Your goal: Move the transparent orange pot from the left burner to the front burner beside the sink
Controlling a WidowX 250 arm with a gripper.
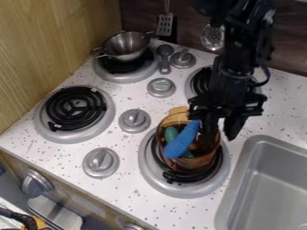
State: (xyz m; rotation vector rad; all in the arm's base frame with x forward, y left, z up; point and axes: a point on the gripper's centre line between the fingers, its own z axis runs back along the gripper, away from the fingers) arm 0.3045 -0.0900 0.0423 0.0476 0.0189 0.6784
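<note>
Your gripper hangs right of centre, jaws parted, near one blue object and one green object inside one amber pot, below centre on one of four burners; one metal pot sits upper left.

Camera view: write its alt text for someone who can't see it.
A black robot gripper hangs, fingers apart, at the rim of a see-through amber pot with a blue object and a green one inside. The pot sits on a stove burner near a metal sink; a steel pot sits farther back.
</note>
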